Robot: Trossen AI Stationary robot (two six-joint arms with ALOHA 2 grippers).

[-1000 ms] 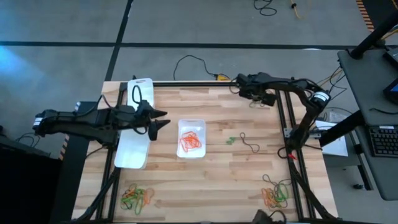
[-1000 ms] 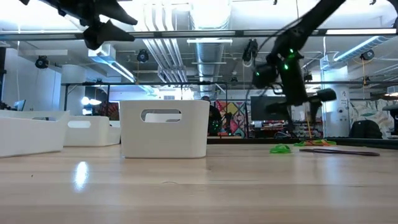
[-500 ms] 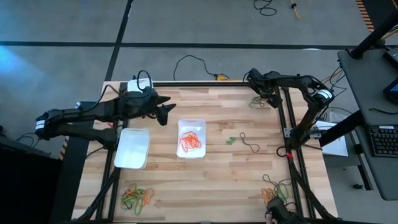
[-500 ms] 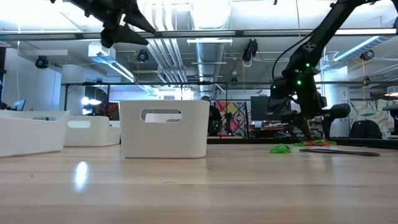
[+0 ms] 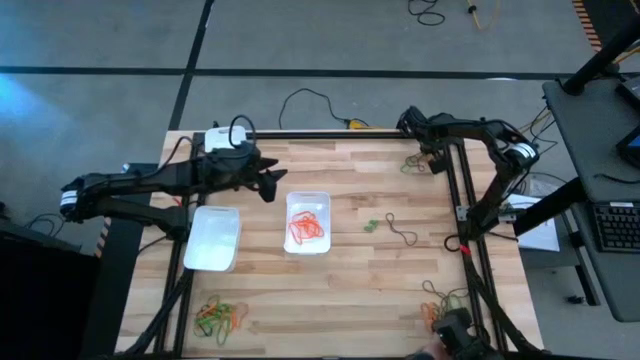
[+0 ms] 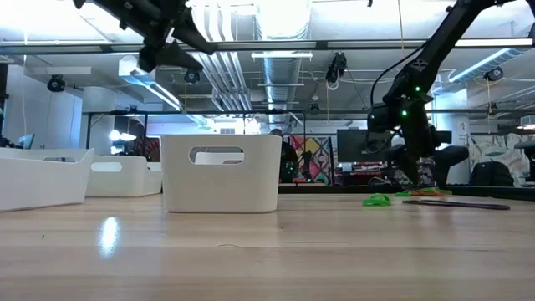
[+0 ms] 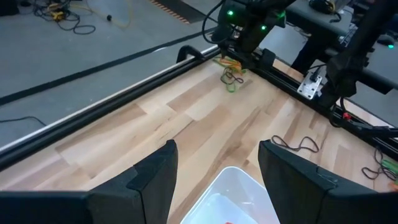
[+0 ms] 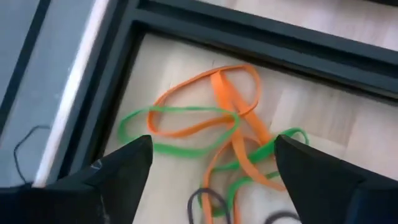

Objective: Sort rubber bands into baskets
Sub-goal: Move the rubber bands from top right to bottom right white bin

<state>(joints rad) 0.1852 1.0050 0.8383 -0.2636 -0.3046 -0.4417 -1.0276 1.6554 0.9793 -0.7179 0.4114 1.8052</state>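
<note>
My right gripper [image 8: 217, 177] is open at the far right corner [image 5: 432, 160]. Its fingers point down on either side of a tangle of orange rubber bands [image 8: 221, 102] and green rubber bands [image 8: 180, 132] lying on the wood, with no touch showing. My left gripper [image 7: 214, 180] hangs open and empty above the table [image 5: 270, 183], just beyond the far left corner of the middle basket [image 5: 308, 222], which holds orange bands. A second basket [image 5: 213, 238] sits to its left. My left arm partly covers a third basket [image 5: 222, 136] at the far edge.
More bands lie in piles at the near left [image 5: 220, 315] and near right [image 5: 445, 310]. A green band [image 5: 372, 225] and a dark band [image 5: 403, 232] lie right of the middle basket. A black frame rail [image 8: 261, 28] runs close past the tangle.
My left arm has swung toward the far edge, off the left basket and over the far one, its gripper ending a little further right. My right gripper has drawn back toward the right edge, rolled about its own line and sunk down over the corner tangle.
</note>
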